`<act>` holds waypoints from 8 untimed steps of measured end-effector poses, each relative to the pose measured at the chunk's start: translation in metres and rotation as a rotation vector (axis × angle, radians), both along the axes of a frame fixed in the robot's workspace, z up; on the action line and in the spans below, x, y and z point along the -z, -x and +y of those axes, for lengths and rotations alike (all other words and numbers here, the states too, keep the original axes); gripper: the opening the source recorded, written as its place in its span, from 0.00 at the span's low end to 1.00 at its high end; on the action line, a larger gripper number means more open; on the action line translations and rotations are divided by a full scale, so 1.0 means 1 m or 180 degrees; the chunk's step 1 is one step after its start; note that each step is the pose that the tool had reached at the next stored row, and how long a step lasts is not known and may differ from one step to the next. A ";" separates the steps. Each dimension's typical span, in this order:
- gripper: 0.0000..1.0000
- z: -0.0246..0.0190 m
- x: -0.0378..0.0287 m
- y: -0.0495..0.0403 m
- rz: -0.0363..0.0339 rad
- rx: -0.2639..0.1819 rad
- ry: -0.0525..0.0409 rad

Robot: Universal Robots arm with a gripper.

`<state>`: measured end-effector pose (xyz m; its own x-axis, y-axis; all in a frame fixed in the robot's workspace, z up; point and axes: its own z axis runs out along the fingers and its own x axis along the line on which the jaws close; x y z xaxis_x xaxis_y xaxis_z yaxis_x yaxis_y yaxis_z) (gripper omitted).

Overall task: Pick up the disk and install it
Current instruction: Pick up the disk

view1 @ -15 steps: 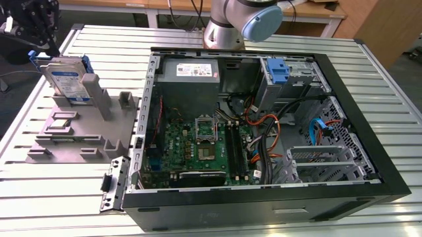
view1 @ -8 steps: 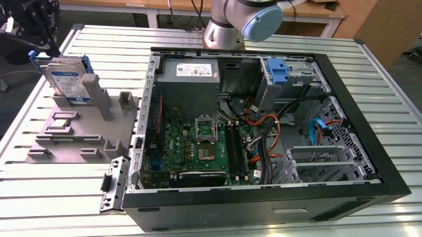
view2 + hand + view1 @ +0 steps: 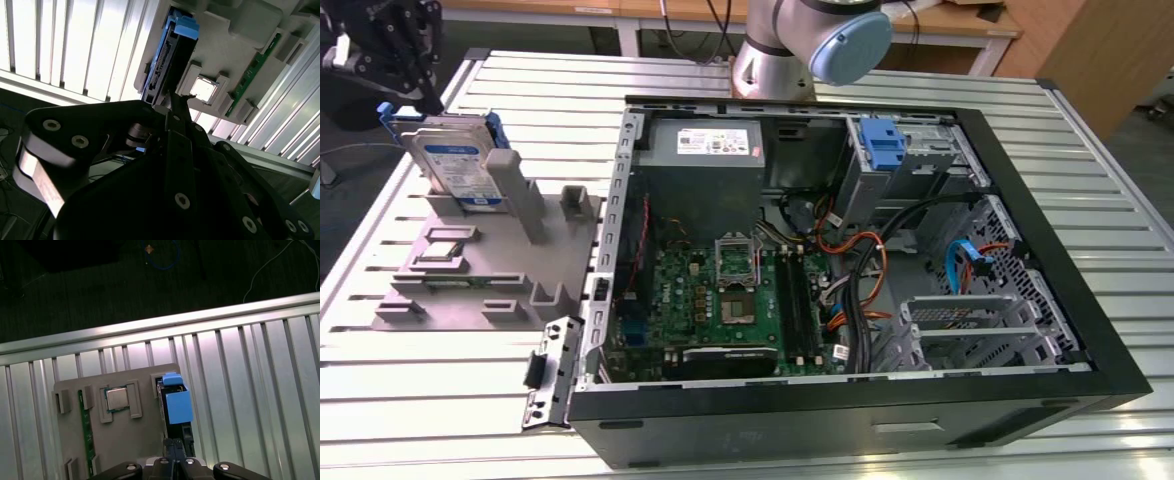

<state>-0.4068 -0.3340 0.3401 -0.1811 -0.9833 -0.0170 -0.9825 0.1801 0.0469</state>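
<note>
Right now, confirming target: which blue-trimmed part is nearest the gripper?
The disk upright in the grey holder, by the gripper; the blue bracket sits inside the computer case.

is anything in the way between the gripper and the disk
Nothing visible. The gripper hangs close above the disk, which stands on edge in the grey holder; no object lies between them.

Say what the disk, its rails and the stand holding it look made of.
The disk: silver metal casing with dull sheen, papery blue-and-white label. The rails: matte blue plastic, evenly coloured. The stand: matte grey, probably plastic, blocky moulded shapes.
</note>
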 end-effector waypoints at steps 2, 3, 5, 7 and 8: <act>0.11 0.0000 0.0000 0.0000 0.0000 0.0000 0.0000; 0.11 0.0000 0.0000 -0.0001 0.0000 0.0000 0.0000; 0.11 0.0000 0.0000 -0.0001 0.0000 0.0000 0.0000; 0.11 0.0001 0.0000 -0.0001 0.0000 0.0000 0.0000; 0.11 0.0000 0.0000 -0.0001 0.0000 0.0000 0.0000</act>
